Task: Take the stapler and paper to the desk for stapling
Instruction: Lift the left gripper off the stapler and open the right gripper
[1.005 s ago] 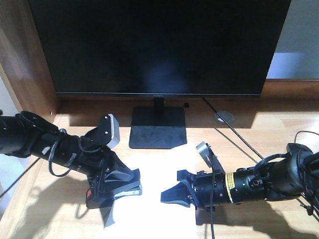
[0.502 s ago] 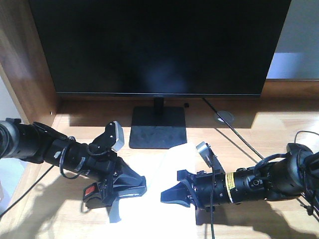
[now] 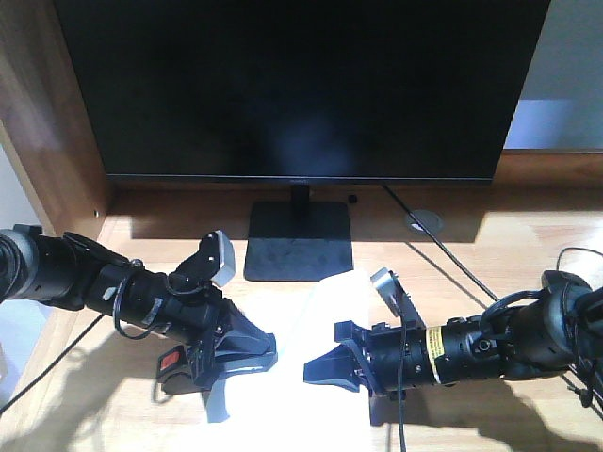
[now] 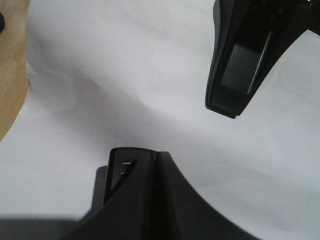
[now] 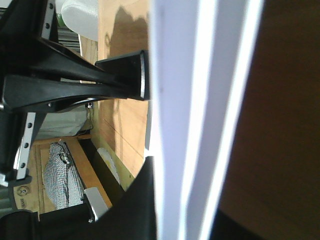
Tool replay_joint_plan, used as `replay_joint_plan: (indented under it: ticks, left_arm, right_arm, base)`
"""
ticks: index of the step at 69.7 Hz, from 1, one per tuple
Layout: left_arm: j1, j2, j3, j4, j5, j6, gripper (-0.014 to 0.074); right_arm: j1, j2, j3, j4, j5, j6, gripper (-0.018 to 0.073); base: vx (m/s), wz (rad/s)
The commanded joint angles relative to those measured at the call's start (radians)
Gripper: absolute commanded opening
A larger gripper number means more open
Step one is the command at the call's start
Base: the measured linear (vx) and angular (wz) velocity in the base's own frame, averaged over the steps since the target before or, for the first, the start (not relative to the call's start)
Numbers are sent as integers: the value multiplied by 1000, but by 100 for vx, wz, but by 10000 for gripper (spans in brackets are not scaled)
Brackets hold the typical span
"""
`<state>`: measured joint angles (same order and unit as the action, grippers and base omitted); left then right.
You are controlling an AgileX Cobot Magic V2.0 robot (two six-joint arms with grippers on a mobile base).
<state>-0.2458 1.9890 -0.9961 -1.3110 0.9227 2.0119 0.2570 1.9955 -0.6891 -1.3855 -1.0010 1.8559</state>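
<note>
Now, line by line, from my own two arms:

Paper: the white sheet (image 3: pixel 294 414) lies flat on the counter (image 3: pixel 528 254) in front of the monitor stand, between my two arms. Its far right corner curls up a little.

Stapler: a black body with an orange-red patch (image 3: pixel 171 361) sits low, just under my left wrist, at the sheet's left edge. I cannot tell whether it rests on the counter or touches me. It is not between my jaws.

Left gripper (image 3: pixel 247 384): jaws closed. My left wrist view shows white paper (image 4: pixel 125 75), with something black at the upper right and my closed fingers at the bottom. Nothing is pinched.

Right gripper (image 3: pixel 322 356): jaws closed too, pointing left over the sheet's right side. In my right wrist view both fingertips end at the paper (image 5: pixel 185 120). I cannot tell whether they press on it.

Arms: both reach in low from the sides, the tips facing each other across the paper and apart.

Monitor (image 3: pixel 301 85): large, black, dark screen, on a flat square stand (image 3: pixel 297 240) behind the sheet.

Grommet (image 3: pixel 424 222): round, to the right of the stand, with a black cable (image 3: pixel 452 264) running past it.
</note>
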Motion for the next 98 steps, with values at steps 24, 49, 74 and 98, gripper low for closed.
replay_joint_plan:
  ticks: [24,49,74,98]
  left_arm:
    - [-5,-300,-3,25,-14,-6,-6]
    - [-5,-405,-3,26,-41,-6,-6]
    - [-5,-405,-3,26,3,-7,-6]
    - [-5,-405,-3,27,13,-7,-6]
  right_arm:
    - [1,-38,-16,16,-70,-8,-2]
    - [1,-38,-16,35,-71,-8,29]
    - [1,-38,-16,75,-70,-75,480]
    - [-19,-114,-16,76,53,-125,565]
  base:
    - [0,0]
    - [0,0]
    - [0,0]
    - [0,0]
